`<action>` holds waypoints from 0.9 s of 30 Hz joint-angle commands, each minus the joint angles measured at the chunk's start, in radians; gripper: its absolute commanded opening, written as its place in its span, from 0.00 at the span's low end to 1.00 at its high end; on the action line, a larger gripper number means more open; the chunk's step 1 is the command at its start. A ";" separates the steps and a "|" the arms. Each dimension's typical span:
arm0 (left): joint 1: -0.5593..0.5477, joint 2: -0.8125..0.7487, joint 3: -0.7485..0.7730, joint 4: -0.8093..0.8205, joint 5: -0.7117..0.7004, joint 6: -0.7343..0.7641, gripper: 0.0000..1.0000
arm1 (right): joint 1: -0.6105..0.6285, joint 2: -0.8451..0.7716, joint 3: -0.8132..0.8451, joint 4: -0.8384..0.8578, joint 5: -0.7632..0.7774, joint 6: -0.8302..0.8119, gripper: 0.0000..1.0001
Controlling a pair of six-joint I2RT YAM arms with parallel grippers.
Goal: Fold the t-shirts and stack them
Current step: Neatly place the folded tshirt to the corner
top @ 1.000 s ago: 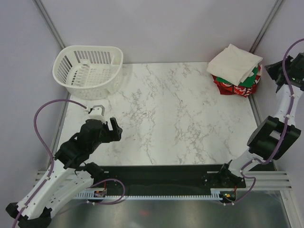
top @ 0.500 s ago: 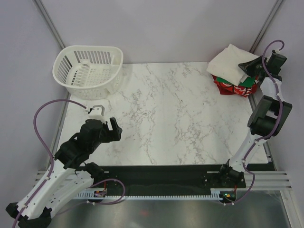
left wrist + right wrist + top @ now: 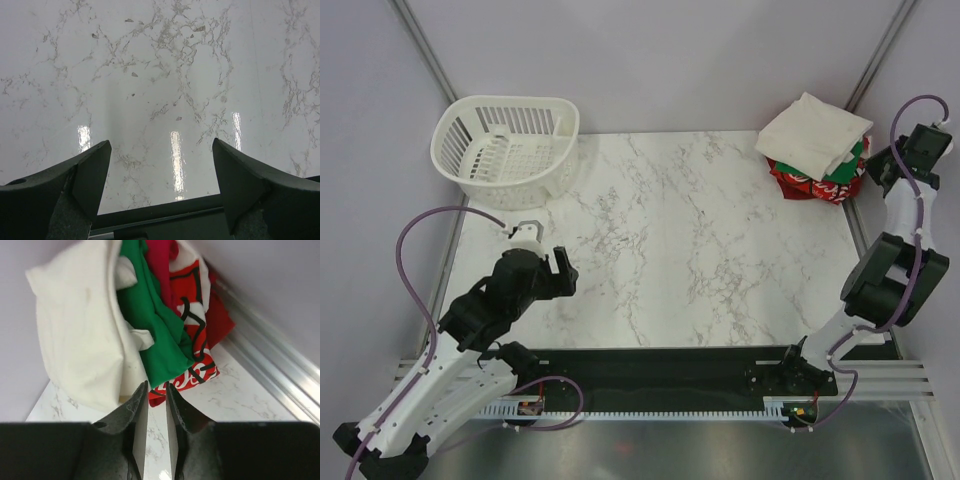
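From above, we see the three tees piled in the far right corner of the table point(image 3: 670, 240): the cream tee point(image 3: 813, 133) on top, the green tee point(image 3: 858, 152) peeking out beneath it, and the red tee point(image 3: 810, 184) at the bottom. The right gripper point(image 3: 876, 168) hangs just beside the pile's right edge, close to the wall; from here we cannot tell whether it touches cloth. The left gripper point(image 3: 545, 256) hovers over bare marble near the left side, well apart from the pile, and the basket point(image 3: 505, 150) sits in the far left corner. In the left wrist view, the fingers point(image 3: 87, 175) stand wide apart with nothing between them, only table below. In the right wrist view, the jaws are nearly together, a thin slit showing between them, and they hold nothing; the pile lies just ahead of the tips. From this side the green and red layers look bunched, with loose folds spilling out under the cream tee. We judge the stacking nearly done, but the pile is not tidy. The risk is a snag: if the right arm swings away low, a fingertip could catch a loose green fold and drag the pile askew. The cream tee, overhanging the smaller layers, could also slide off.
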 commanded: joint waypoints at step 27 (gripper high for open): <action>0.001 0.074 0.586 0.226 -0.330 0.455 1.00 | 0.777 -0.950 -0.674 -0.034 0.059 -0.205 0.91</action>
